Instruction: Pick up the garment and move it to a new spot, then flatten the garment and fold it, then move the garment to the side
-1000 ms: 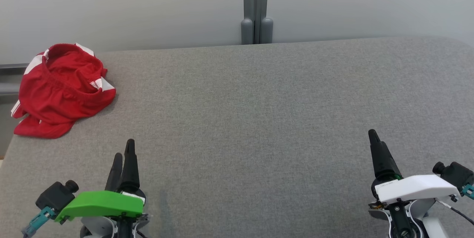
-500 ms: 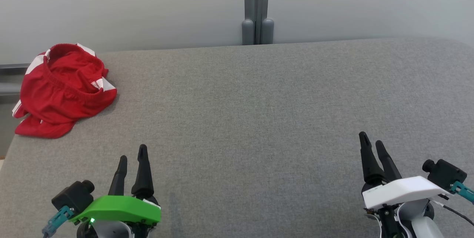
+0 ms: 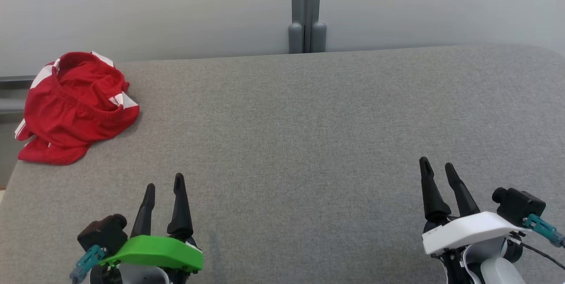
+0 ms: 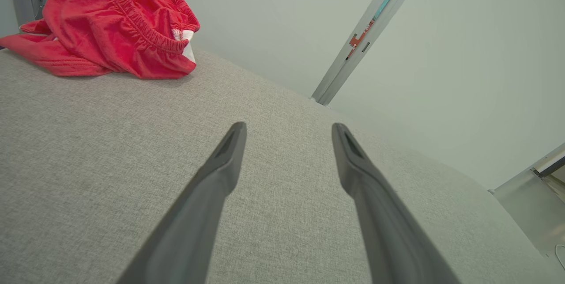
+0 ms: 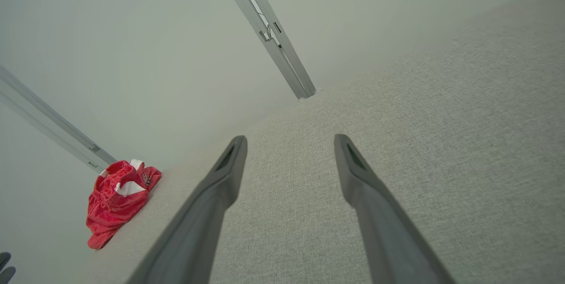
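- The garment (image 3: 75, 107) is red with white stripes and an elastic waistband, crumpled in a loose heap.
- It lies on the surface (image 3: 309, 120), well ahead and left of my left fingers (image 3: 180, 206), farther still from my right fingers (image 3: 430, 191), touching neither.

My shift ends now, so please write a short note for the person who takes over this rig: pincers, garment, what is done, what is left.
Both open and empty: left pincer at the near left of the grey table, right pincer at the near right.
The red garment lies crumpled at the far left corner, untouched.
Done: nothing yet.
Left: pick it up, move it, flatten, fold, put aside.
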Controlling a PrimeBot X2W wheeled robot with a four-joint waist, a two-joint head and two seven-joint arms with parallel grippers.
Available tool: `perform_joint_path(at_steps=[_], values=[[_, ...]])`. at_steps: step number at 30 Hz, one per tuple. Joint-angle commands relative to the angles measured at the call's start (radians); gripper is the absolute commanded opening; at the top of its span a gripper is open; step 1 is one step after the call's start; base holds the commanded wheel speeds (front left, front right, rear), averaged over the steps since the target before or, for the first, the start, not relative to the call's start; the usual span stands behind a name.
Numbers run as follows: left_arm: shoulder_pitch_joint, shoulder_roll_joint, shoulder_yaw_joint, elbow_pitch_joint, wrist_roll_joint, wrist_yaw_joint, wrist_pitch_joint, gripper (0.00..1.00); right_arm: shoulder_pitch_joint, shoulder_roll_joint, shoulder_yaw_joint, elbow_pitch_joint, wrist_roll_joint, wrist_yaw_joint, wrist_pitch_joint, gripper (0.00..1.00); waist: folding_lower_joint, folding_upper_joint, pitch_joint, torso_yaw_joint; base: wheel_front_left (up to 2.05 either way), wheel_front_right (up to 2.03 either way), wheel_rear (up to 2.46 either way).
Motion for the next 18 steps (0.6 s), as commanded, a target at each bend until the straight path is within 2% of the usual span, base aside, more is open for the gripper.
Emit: perform_joint_path(at_steps=[1, 18], values=[[0.002, 0.007, -0.003, -0.006, 0.03, 0.006, -0.01, 1.0, -0.003, -0.005, 0.004, -0.014, -0.036, 0.0, -0.011, 1.0, 0.0, -0.0001, 0.0, 0.001, 0.0, 0.0, 0.0], [-0.001, 0.008, -0.028, 0.015, 0.162, 0.031, -0.051, 1.0, -0.006, -0.007, 0.02, -0.018, -0.221, 0.0, -0.051, 1.0, 0.0, -0.0001, 0.002, 0.007, 0.0, 0.0, 0.0]])
